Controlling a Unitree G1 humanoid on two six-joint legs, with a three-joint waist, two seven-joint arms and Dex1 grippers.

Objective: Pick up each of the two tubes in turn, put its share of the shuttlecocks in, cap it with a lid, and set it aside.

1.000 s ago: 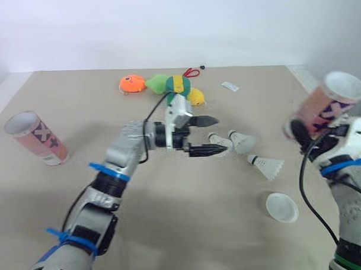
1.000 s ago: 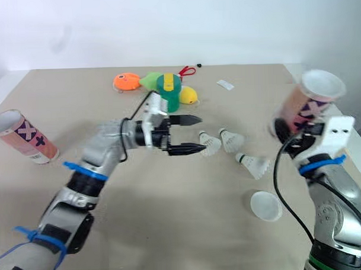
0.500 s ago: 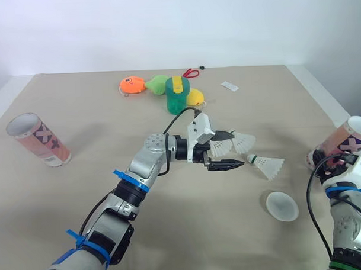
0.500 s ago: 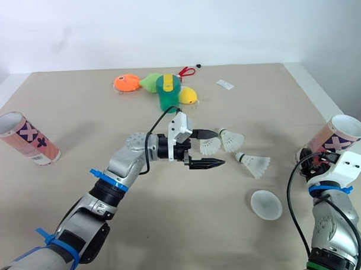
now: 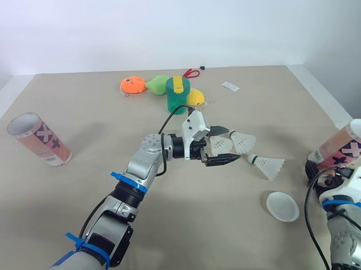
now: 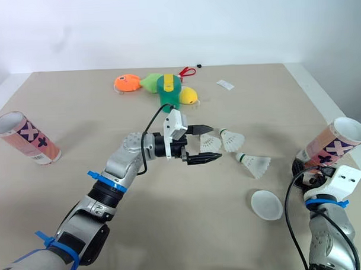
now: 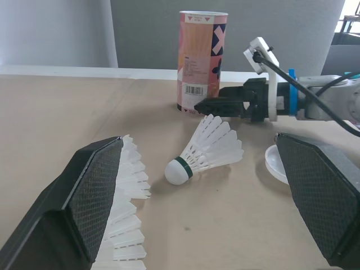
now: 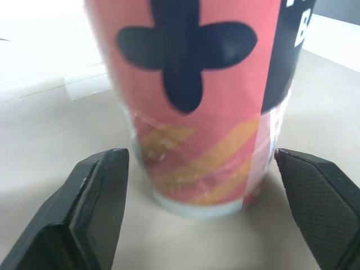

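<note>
A pink patterned tube (image 5: 344,146) stands upright near the table's right edge. My right gripper (image 8: 199,160) is open, one finger on each side of the tube's base and neither touching it. A second tube (image 5: 38,140) stands at the far left. Three white shuttlecocks lie mid-table: one (image 5: 219,146) below my open left gripper (image 5: 223,146), one (image 5: 242,140) just beyond it, and one (image 5: 269,165) further right. A white lid (image 5: 282,206) lies in front of the shuttlecocks.
At the back stand a green cup with a yellow lid (image 5: 178,93), an orange toy fish (image 5: 132,84), a yellow toy (image 5: 196,97), red scissors (image 5: 191,72) and a white tag (image 5: 230,86). The table's right edge (image 5: 327,100) runs close to the right tube.
My right arm has brought the tube down from mid-air to the table at the right and let go. My left gripper has moved a little right and down above the shuttlecocks.
</note>
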